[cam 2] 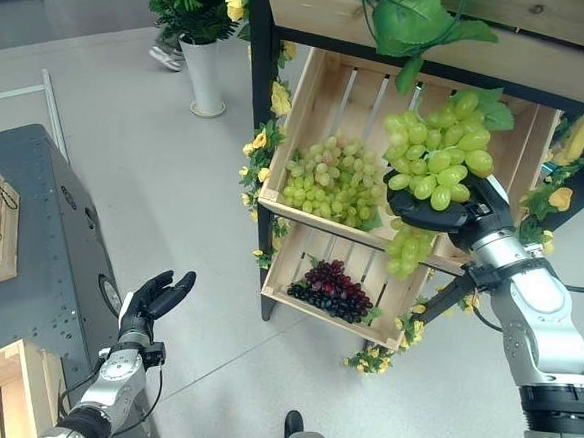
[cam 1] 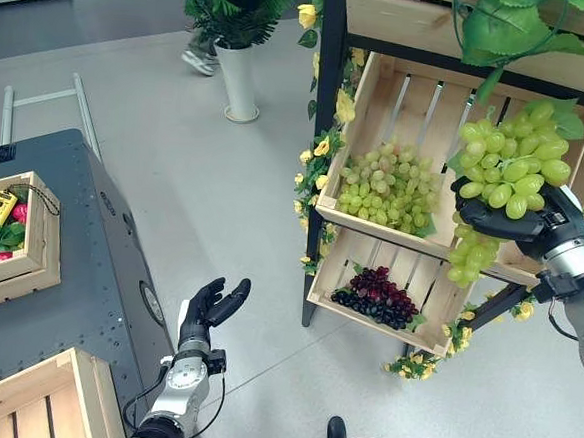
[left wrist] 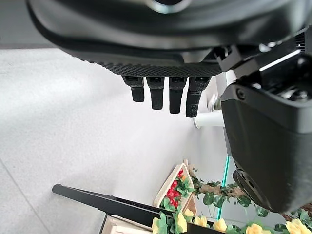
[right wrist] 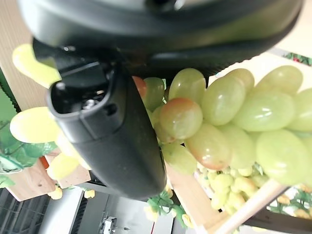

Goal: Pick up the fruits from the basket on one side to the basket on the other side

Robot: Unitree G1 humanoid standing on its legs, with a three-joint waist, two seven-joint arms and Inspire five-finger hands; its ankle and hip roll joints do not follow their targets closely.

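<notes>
Green grape bunch (cam 2: 435,159) clamped in right hand (cam 2: 443,212), raised before upper crate (cam 2: 522,155) holding more green grapes (cam 2: 333,182); dark grapes (cam 2: 335,287) crated below. Left hand (cam 2: 154,300) relaxed, apart.

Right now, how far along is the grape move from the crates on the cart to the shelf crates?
Done: green and dark grapes lie in the shelf crates; the near crate on the grey cart shows bare slats. In hand: the right hand is shut on a bunch of green grapes, lifted in front of the shelf. Left: setting the held bunch down in the upper crate. The left hand hangs open.
</notes>
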